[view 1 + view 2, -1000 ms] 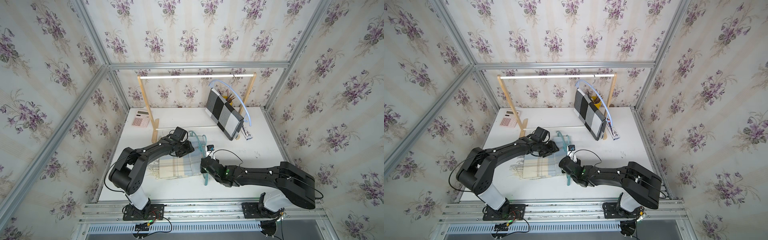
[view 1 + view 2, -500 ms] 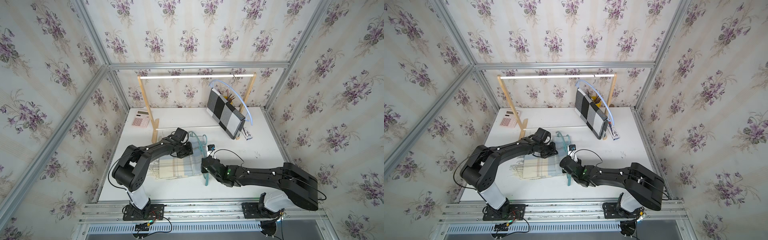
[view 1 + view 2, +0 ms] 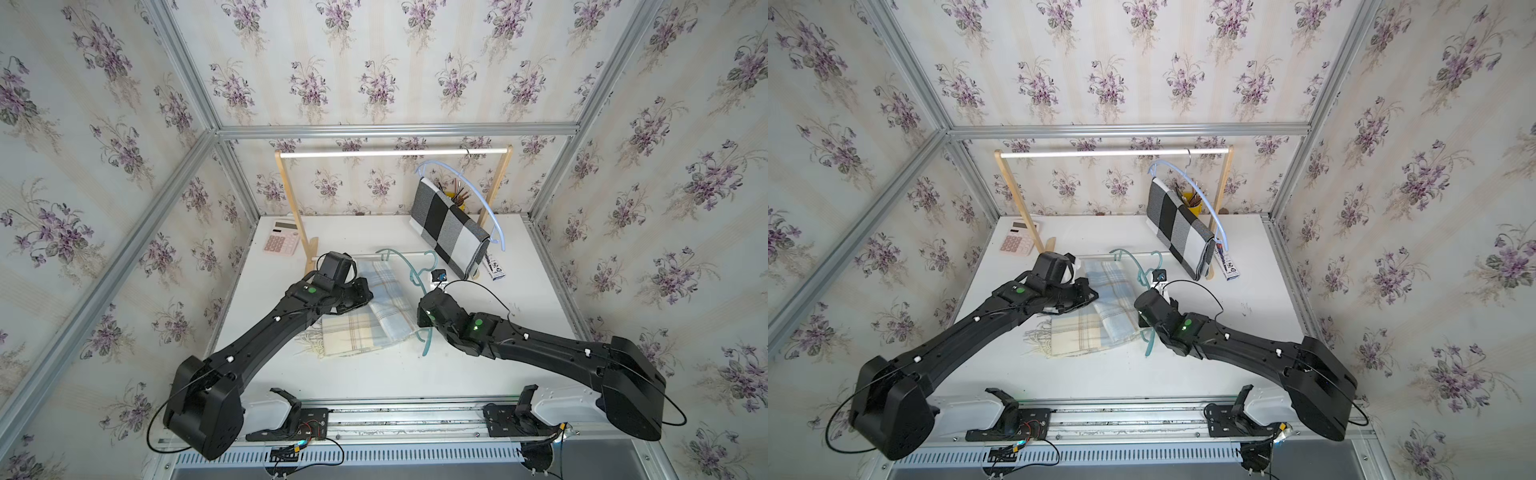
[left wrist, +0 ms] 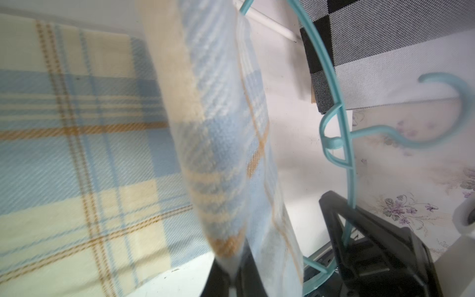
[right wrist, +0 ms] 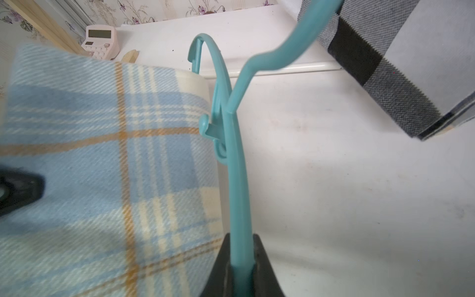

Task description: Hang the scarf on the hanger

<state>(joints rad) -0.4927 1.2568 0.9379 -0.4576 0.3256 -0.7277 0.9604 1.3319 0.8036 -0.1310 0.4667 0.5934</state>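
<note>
A white table (image 3: pixel 478 370) fills the floor of a booth whose walls (image 3: pixel 374 62) carry purple-flowered wallpaper in aluminium framing. At the far side stands a wooden rack (image 3: pixel 395 153); on its right end a pale blue hanger (image 3: pixel 487 208) holds a black, grey and white checked scarf (image 3: pixel 449 230). A pink calculator (image 3: pixel 281 242) lies far left.

The plaid scarf (image 3: pixel 353 336), pale blue and cream with thin orange lines, lies folded mid-table, fringed at its near left edge, just left of the teal hanger (image 5: pixel 237 180).

In both top views the arms hide the fingertips. The left wrist view shows what they miss: the left gripper (image 4: pixel 231 277) is clamped on a fold of the plaid scarf, which stands up off the flat cloth. The right wrist view shows the right gripper (image 5: pixel 241 267) closed around the teal hanger's arm, with the hook pointing toward the far side.
</note>
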